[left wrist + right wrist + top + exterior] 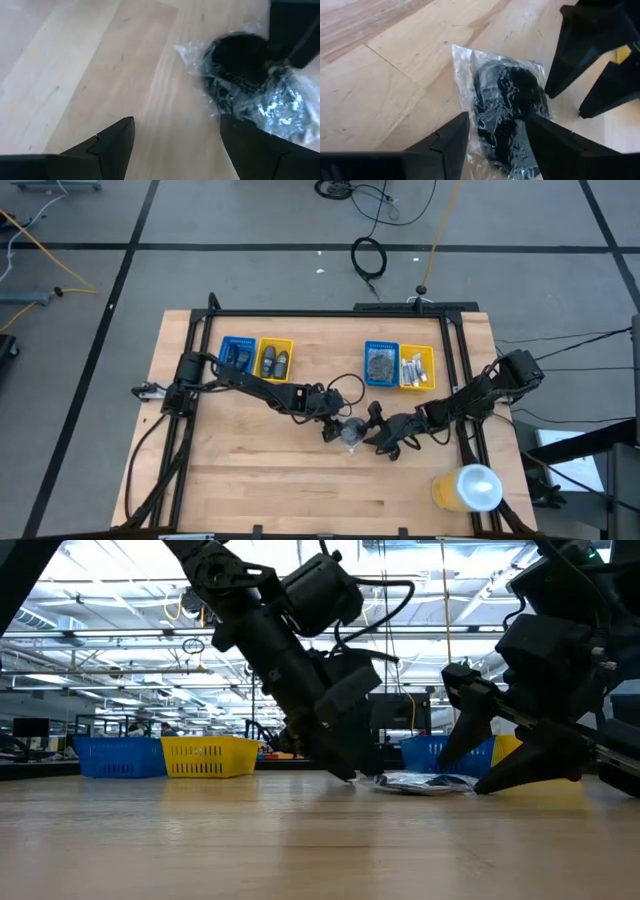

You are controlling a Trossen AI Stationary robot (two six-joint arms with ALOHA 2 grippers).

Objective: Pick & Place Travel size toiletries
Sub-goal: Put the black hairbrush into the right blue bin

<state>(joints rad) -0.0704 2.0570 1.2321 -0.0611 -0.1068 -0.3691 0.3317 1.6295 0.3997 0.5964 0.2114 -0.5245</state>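
Clear-wrapped dark grey disc (351, 432) lying flat on the wooden table (250, 470), near the middle, between both pincers. Taken as landmark for all positions below.

Left pincer (331, 427): just beside the disc on its left in the high view, tips down at the table surface, fingers (112, 145) spread apart with bare wood between them; one finger close to the wrapper edge, contact not discernible. Disc (250, 80) seen ahead of those fingers in the left wrist view, crinkled wrapper catching light.

Right pincer (384, 432): just beside the disc on its right in the high view, fingers (450, 137) parted and straddling the near end of the wrapper (507, 107), nothing clamped. Left arm's two dark fingers visible beyond the disc in the right wrist view.

Low view: disc (425, 782) flat on the table, left pincer (345, 772) on one side, right pincer (480, 775) on the other.

Behind the disc, toward the far table edge: blue tray (381, 364) holding grey discs, touching a yellow tray (417, 367) holding small white tubes. Behind and well to the left of the disc: second blue tray (237, 357) and yellow tray (275, 360), side by side, holding dark oval pieces.

In front and to the right of the disc, near the table corner: yellow cylinder with white top (468, 488).
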